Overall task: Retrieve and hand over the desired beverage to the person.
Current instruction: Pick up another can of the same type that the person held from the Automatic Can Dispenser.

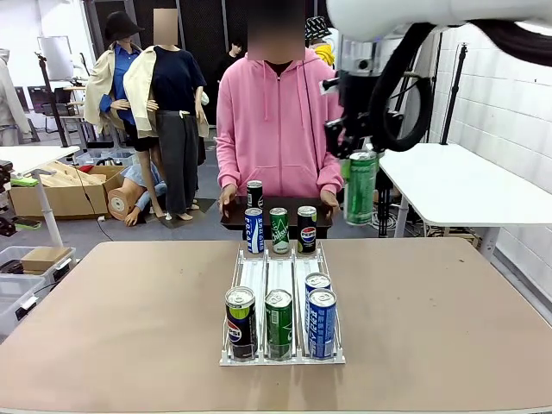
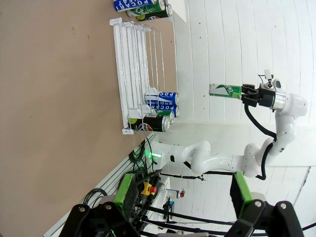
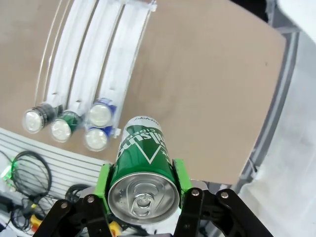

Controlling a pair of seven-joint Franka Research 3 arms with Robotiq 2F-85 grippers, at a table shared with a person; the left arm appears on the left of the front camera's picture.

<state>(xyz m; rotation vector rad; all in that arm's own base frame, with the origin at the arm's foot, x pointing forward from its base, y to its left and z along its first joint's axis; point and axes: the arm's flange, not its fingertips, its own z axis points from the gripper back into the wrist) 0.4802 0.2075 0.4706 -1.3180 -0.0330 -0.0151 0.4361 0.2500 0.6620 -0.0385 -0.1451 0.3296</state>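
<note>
One green can (image 1: 361,187) high above rack (image 1: 282,356), squeezed by right gripper (image 1: 355,147). Right wrist view shows silver top, white letters. Left gripper (image 2: 180,217) jaws wide apart.

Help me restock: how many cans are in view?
9 cans: four at the rack's near end, three at its far end, one behind them, one green can in the right gripper. Others may be hidden.

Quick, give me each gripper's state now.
Left gripper: open, holding nothing.
Right gripper: shut on the green can, held in the air.
</note>
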